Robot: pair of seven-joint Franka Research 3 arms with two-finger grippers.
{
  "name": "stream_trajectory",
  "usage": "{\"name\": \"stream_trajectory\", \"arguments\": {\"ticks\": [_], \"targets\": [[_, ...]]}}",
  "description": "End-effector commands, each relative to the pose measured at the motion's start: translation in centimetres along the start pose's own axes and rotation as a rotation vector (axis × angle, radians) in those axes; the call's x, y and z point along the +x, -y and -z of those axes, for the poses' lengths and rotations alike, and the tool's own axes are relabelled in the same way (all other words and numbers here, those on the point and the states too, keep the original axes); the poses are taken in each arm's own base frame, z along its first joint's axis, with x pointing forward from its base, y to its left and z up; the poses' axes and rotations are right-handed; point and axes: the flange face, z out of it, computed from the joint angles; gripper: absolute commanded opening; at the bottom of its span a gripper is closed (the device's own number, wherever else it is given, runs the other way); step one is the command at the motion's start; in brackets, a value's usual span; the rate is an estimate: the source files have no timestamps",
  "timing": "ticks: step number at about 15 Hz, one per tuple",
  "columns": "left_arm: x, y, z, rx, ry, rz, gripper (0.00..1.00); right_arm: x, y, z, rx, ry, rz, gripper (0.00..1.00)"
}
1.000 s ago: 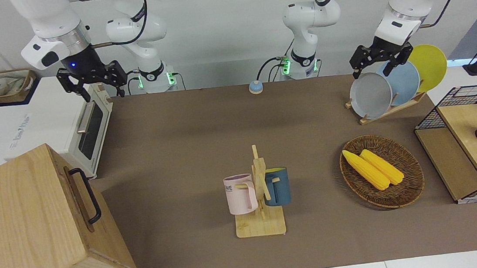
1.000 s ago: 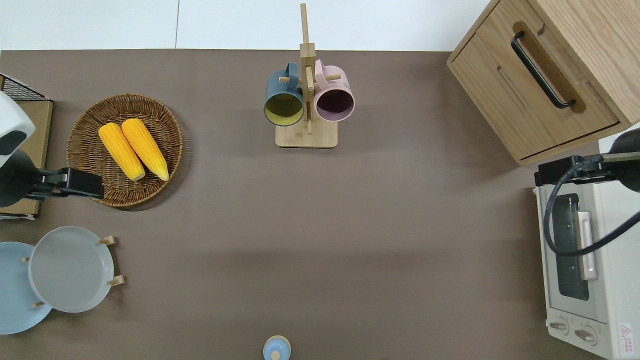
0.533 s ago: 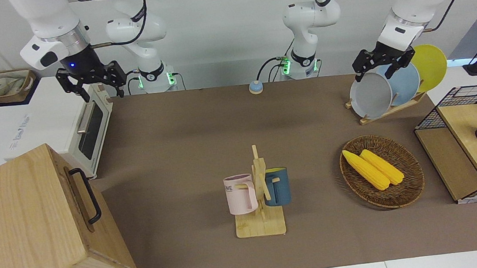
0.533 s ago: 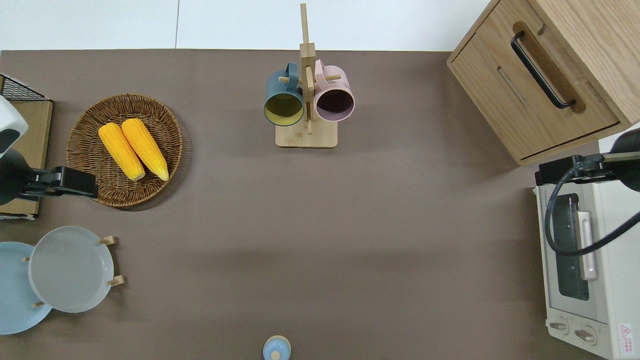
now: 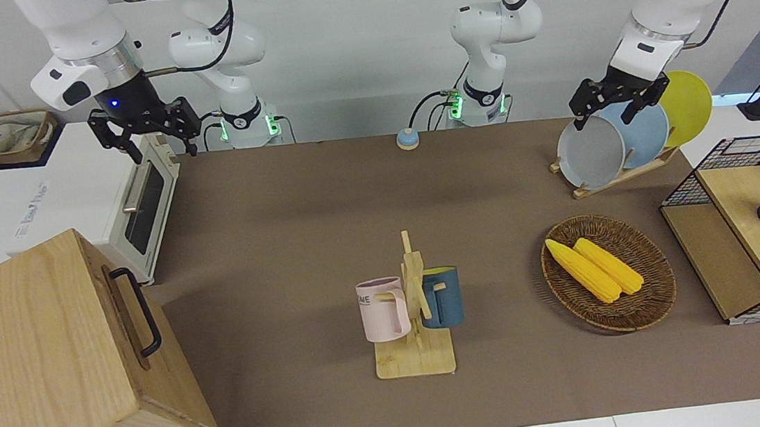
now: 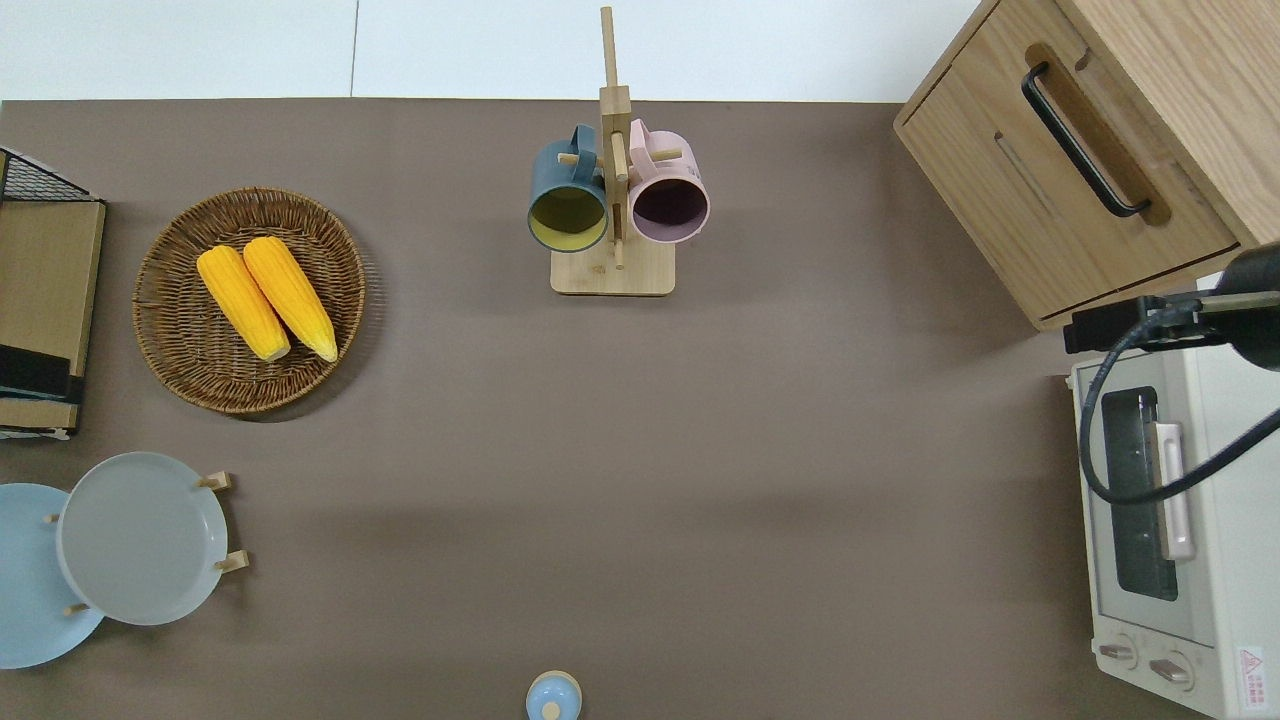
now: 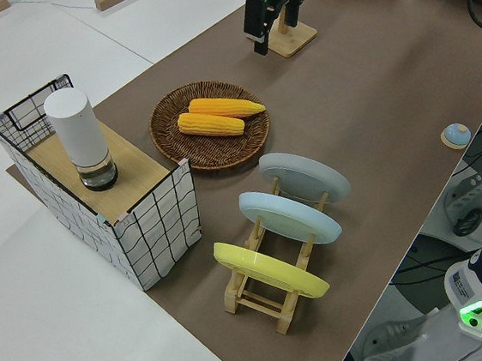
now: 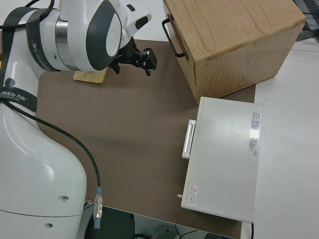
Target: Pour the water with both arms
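Observation:
No water shows in any view. My left gripper [image 5: 606, 116] hangs open and empty in the air over the wicker basket's side of the table. A white cylinder stands on the wire-basket shelf [image 7: 145, 212] at the left arm's end of the table. My right gripper [image 5: 165, 149] is also open and empty, up over the bare table between the mug rack and the toaster oven [image 6: 1200, 560]. A pink mug [image 5: 382, 309] and a dark blue mug [image 5: 445, 298] hang on a wooden mug rack [image 5: 415, 362] mid-table, apart from both grippers.
A wicker basket [image 5: 649, 310] holding two corn cobs [image 5: 594, 268] lies between the mug rack and the wire-basket shelf. A rack of three plates [image 5: 591, 151] stands nearer to the robots. A small blue knob [image 5: 407, 139] sits at the table edge closest to the robots.
My left gripper has swung toward the left arm's end of the table, almost out of the overhead view. The right gripper has drifted slightly farther from the robots.

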Motion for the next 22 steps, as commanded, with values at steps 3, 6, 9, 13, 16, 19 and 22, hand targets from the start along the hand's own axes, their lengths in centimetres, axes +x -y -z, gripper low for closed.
{"name": "stream_trajectory", "arguments": {"ticks": [3, 6, 9, 13, 16, 19, 22], "targets": [[-0.4, 9.5, -0.3, 0.038, -0.058, -0.076, 1.0, 2.7, 5.4, -4.6, 0.047, -0.015, 0.061, 0.99], [-1.0, 13.4, -0.2, 0.062, -0.099, -0.106, 0.99, 4.2, 9.4, -7.7, 0.069, -0.025, 0.085, 0.99], [-1.8, 16.4, 0.3, 0.072, -0.143, -0.096, 0.99, 5.4, 13.0, -10.5, 0.094, -0.057, 0.09, 0.99], [-2.5, 19.3, 1.1, 0.068, -0.237, -0.087, 0.99, 6.2, 18.2, -13.6, 0.133, -0.087, 0.09, 0.99], [-2.5, 22.7, 1.1, 0.073, -0.363, -0.051, 0.99, 6.9, 21.0, -16.5, 0.12, -0.119, 0.106, 0.987], [-1.9, 25.4, -0.4, 0.079, -0.434, -0.05, 0.99, 7.3, 22.6, -18.1, 0.128, -0.137, 0.125, 0.987], [-1.7, 28.1, -2.5, 0.033, -0.543, -0.02, 0.99, 8.0, 23.5, -20.0, 0.056, -0.198, 0.193, 0.985]]}}
